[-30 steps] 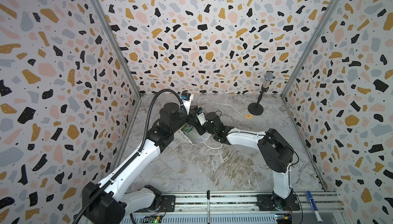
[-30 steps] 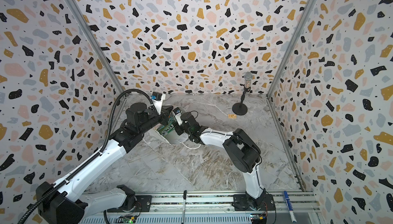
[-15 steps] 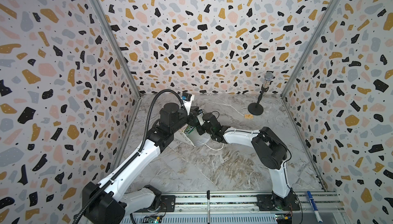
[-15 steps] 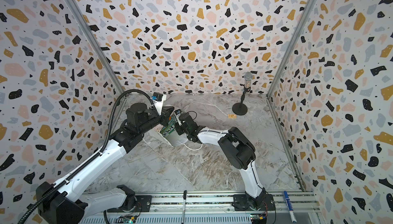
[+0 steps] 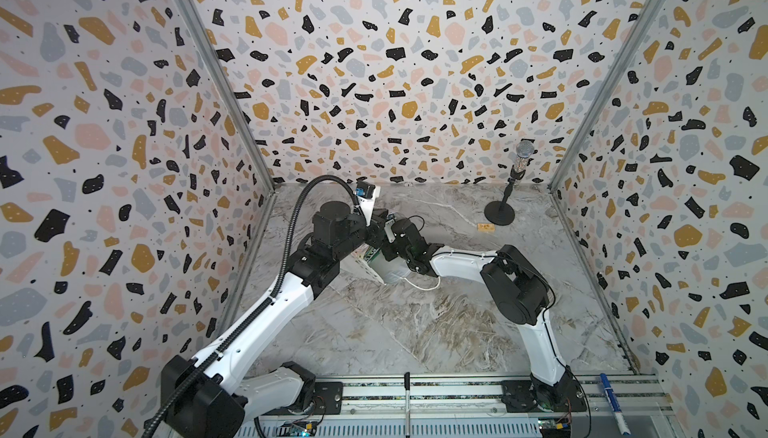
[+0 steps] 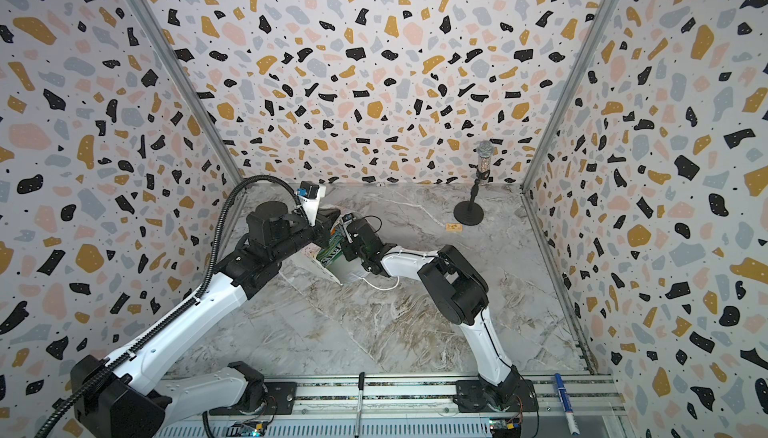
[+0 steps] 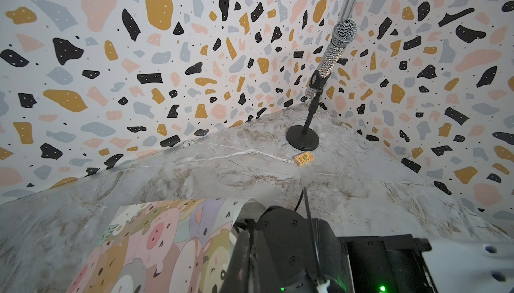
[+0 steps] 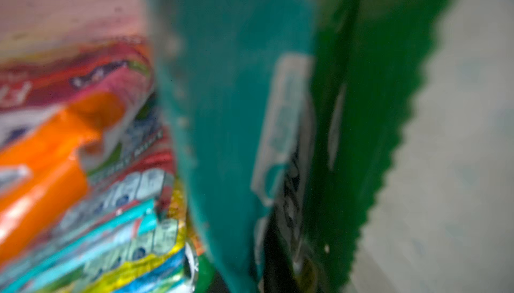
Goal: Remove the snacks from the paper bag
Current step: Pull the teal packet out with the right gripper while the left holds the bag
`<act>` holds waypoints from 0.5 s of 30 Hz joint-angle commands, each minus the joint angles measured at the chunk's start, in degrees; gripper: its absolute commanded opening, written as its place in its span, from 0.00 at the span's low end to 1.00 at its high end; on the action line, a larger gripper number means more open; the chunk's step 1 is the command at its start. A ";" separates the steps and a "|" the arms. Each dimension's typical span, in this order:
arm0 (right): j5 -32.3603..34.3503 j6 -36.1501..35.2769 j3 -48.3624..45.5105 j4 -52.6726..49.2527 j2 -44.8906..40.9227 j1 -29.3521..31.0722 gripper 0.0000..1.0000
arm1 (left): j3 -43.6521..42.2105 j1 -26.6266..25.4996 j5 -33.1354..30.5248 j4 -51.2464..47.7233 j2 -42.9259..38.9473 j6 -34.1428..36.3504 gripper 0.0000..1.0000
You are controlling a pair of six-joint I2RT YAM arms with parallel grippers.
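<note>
The paper bag [image 5: 392, 274] [image 6: 348, 272] lies tipped on the table at the centre left, its colourful side [image 7: 155, 244] showing in the left wrist view. My left gripper [image 5: 371, 228] [image 6: 325, 226] [image 7: 247, 252] is shut on the bag's rim and holds the mouth up. A green snack [image 6: 330, 249] [image 5: 371, 253] shows at the mouth in both top views. My right gripper [image 5: 381, 245] [image 6: 343, 244] [image 8: 281, 272] reaches into the mouth, shut on a teal packet [image 8: 230, 110] beside a green saw-edged one [image 8: 375, 110]. Several more snacks [image 8: 83, 166] are stacked beside them. The right wrist view is blurred.
A microphone on a round black stand [image 5: 505, 207] [image 7: 306, 127] is at the back right, with a small orange block [image 5: 485, 227] [image 7: 303, 158] next to it. The bag's white cord handle [image 5: 424, 286] trails on the marble. A blue marker [image 5: 609, 394] lies on the front rail.
The right gripper has pushed further into the bag's mouth and closed. The left arm has stayed put and the bag's near edge has shifted a little to the right.
</note>
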 commanded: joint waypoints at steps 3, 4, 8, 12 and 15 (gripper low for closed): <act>-4.24 -0.88 -2.32 2.04 -3.60 -1.65 0.00 | 0.38 -0.04 -3.62 4.36 -2.51 0.24 0.00; -4.48 -0.93 -3.60 2.68 -4.63 -1.65 0.00 | 0.39 -0.06 -4.77 4.10 -2.42 0.24 0.00; -5.79 -1.10 -8.23 4.25 -9.20 -1.65 0.00 | 0.62 -0.04 -9.09 3.14 -1.74 0.02 0.00; -7.84 -1.62 -12.53 5.49 -13.93 -1.62 0.00 | 0.85 -0.07 -11.69 2.34 -1.02 0.22 0.00; -9.32 -2.17 -14.67 5.24 -17.29 -1.40 0.00 | 0.72 -0.06 -11.79 2.24 -0.65 0.39 0.00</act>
